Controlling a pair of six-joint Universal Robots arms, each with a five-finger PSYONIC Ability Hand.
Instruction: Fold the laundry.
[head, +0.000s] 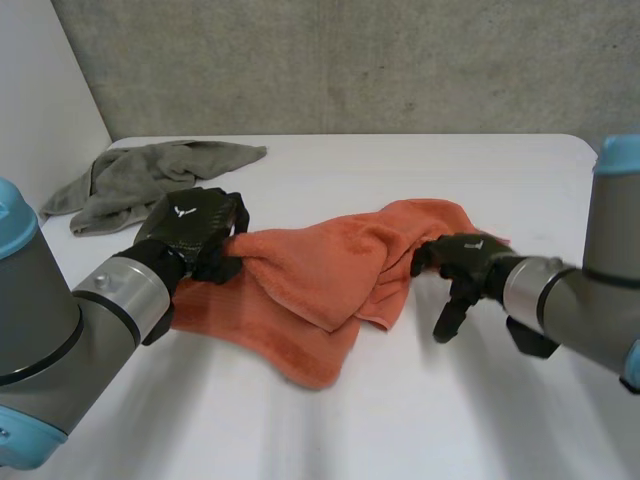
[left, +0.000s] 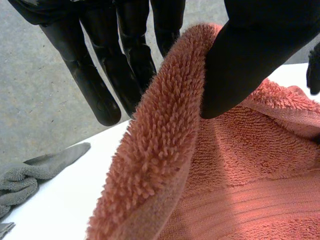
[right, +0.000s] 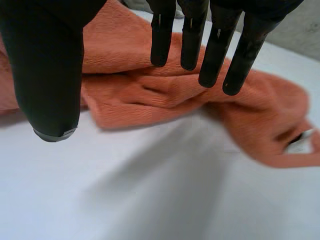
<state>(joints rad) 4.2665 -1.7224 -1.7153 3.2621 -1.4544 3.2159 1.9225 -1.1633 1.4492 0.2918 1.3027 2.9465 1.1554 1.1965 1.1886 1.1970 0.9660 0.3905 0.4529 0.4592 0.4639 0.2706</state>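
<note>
The left hand (head: 195, 230) was clamped on the left part of the orange towel (head: 310, 280). In the left wrist view its thumb (left: 250, 60) pressed a raised fold of the terry pile toward the fingers (left: 100, 85) behind it. The right hand (head: 462, 262) hung just beside the towel's right end, above the table. In its own wrist view its fingers (right: 215, 45) were straight and spread well apart from the thumb, holding nothing.

The towel lay crumpled and partly doubled over in the middle of the white table (head: 450, 400). A small white label (right: 300, 142) showed at one end. A grey cloth (head: 140, 178) lay bunched at the far left corner, well apart from the towel. Behind the table stood a grey concrete wall (head: 350, 60), with a plain white panel (head: 40, 90) along the left side.
</note>
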